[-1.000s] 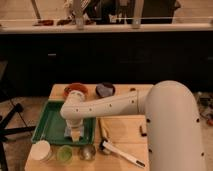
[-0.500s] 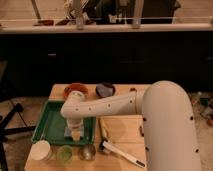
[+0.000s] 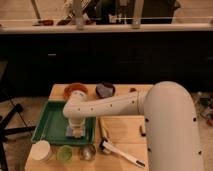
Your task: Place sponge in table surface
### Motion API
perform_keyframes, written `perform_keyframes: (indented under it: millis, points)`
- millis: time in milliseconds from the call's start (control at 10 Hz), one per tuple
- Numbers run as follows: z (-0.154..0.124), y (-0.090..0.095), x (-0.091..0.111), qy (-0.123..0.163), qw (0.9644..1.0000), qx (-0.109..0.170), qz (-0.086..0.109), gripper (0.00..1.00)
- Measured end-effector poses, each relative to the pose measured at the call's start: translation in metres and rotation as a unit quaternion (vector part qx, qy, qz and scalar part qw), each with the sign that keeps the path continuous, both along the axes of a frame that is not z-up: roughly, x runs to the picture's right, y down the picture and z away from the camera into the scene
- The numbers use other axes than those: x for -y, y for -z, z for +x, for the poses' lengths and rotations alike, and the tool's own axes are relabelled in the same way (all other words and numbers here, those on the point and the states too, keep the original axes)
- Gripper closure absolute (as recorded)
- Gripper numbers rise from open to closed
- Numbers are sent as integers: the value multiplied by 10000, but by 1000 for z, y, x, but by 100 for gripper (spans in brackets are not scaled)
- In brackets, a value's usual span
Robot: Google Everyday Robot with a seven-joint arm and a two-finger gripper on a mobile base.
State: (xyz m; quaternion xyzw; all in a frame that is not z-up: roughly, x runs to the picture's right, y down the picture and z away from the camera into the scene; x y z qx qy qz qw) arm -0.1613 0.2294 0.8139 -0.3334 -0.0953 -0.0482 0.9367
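Note:
My gripper [image 3: 75,132] hangs from the white arm and reaches down into the green tray [image 3: 47,122] on the left of the wooden table [image 3: 122,131]. A pale blue-white thing, probably the sponge [image 3: 76,133], sits right at the fingertips inside the tray. I cannot tell whether it is gripped or just under the fingers.
An orange bowl [image 3: 76,90] and a dark bowl [image 3: 105,89] stand behind the tray. A white cup [image 3: 41,150], a green cup [image 3: 65,153] and a metal cup [image 3: 88,151] line the front edge. A white-handled brush [image 3: 122,153] lies front right. A dark counter runs behind.
The arm has shifted only slightly; the gripper stays low over the tray at about the same spot.

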Motion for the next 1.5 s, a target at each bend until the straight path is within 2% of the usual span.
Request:
perform_keyframes:
  millis: [100, 500, 700, 1200, 1500]
  points:
    - [1, 1, 3, -3, 10000, -16, 42, 99]
    - [7, 9, 20, -17, 9997, -41, 241, 100]
    - [9, 23, 39, -39, 9991, 12, 420, 100]
    - [23, 49, 73, -123, 9970, 38, 763, 100]
    - [45, 65, 91, -237, 9951, -65, 957, 100]
